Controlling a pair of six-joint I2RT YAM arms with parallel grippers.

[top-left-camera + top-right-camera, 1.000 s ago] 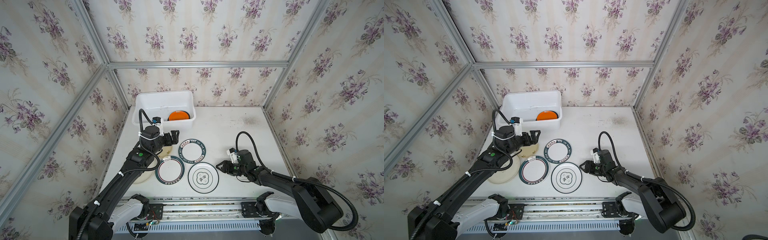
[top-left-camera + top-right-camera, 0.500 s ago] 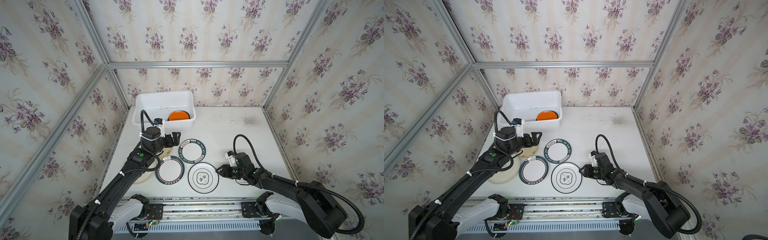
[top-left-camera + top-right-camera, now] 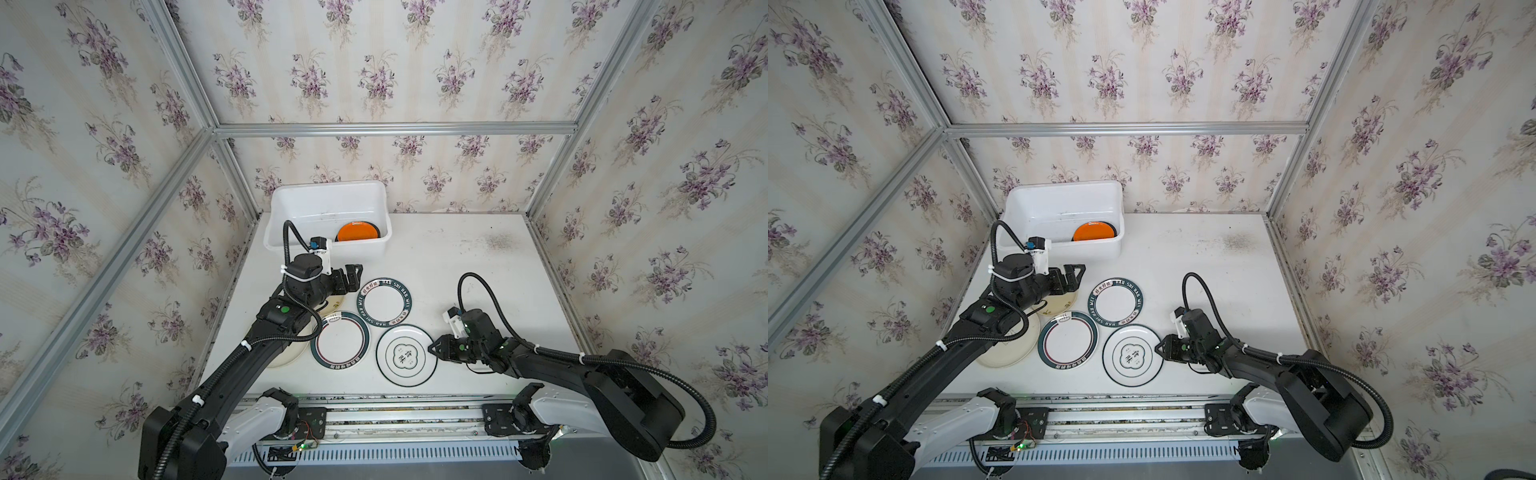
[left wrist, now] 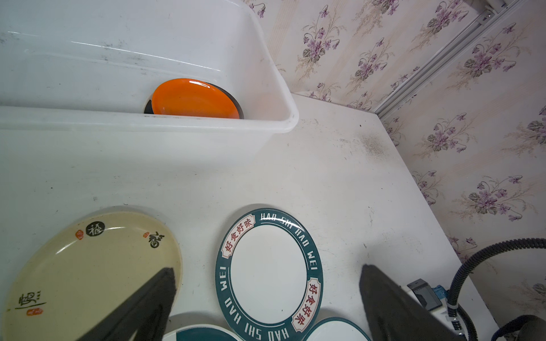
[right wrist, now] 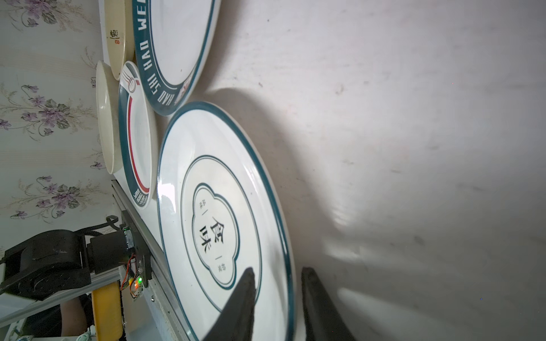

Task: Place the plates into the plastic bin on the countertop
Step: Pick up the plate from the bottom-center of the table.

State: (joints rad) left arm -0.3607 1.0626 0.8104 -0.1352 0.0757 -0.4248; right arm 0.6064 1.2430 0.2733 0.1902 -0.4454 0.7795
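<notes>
Right claw [image 3: 431, 348] has slid up to the clover-emblem plate [image 3: 406, 356], jaws narrowing astride its right-hand rim. Gripped yet? Not yet. Left claw [image 3: 350, 276] hovers spread wide.

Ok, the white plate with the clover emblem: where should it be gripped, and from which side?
Grip the clover plate by its rim on the side facing the right gripper, coming in low. It lies flat, so only the raised edge offers a hold, and the green-banded plate crowds the opposite side.

Plate colours, white table [image 3: 457, 266]
Orange plate [image 3: 358, 231], white bin [image 3: 328, 199], cream plate [image 4: 88, 265] with black calligraphy, lettered plate [image 3: 385, 302] banded dark green.
</notes>
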